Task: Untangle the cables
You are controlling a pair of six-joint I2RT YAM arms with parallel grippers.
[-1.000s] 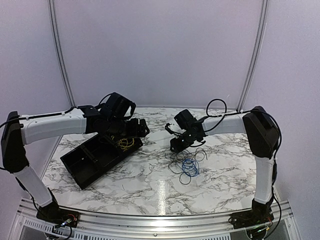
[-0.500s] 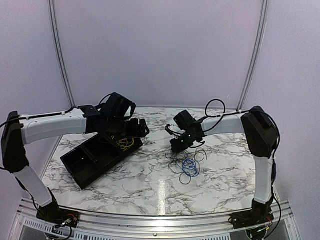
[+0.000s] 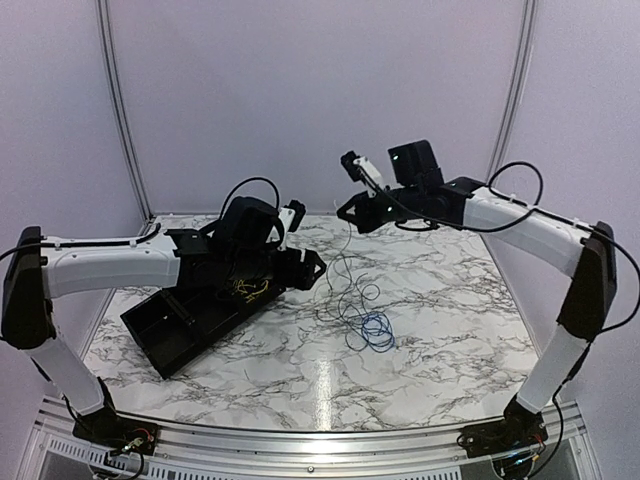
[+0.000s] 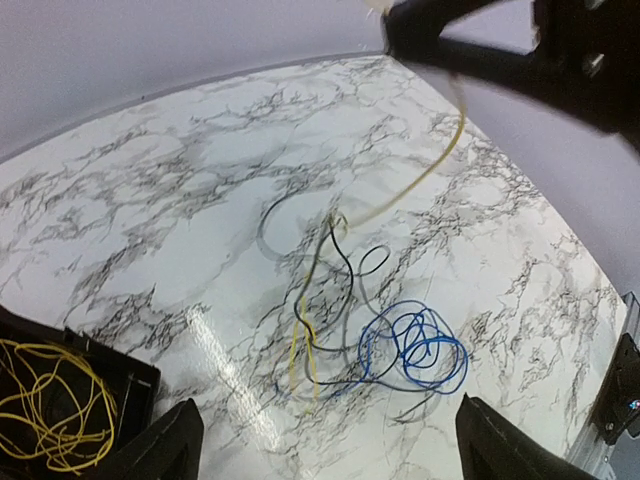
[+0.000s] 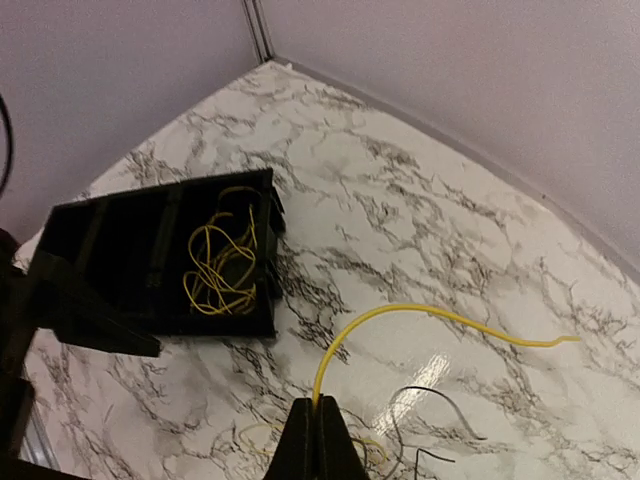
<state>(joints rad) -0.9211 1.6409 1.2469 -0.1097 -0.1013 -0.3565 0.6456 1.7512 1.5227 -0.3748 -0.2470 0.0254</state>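
Two pincers work over the marble worktop [image 3: 450, 330]. Your right pincer [image 3: 347, 214] is high above the worktop's middle, its fingers [image 5: 298, 450] pressed fully together on a yellow wire [image 5: 400, 316]. In the wrist view you see that wire rise from the closed tips, arch over and run off to the right, where it ends. In the overhead view the same wire hangs down from the pincer to the tangle [image 3: 365, 322] lying on the worktop. There the blue wire [image 4: 415, 352] sits in a tight cluster of small loops, and the black wire [image 4: 345, 268] curls in wider loops beside and across it. A yellow strand passes through the same knot, so the three are not separated. Your left pincer [image 3: 308, 268] hovers well above the worktop, just right of the black tray [image 3: 165, 335]. Its fingers [image 4: 170, 445] are spread wide with nothing between them, and its camera looks down on the tangle. A separate yellow coil [image 5: 220, 262] lies loosely bundled inside the tray's end compartment, the one nearest the tangle, well apart from the other wires.
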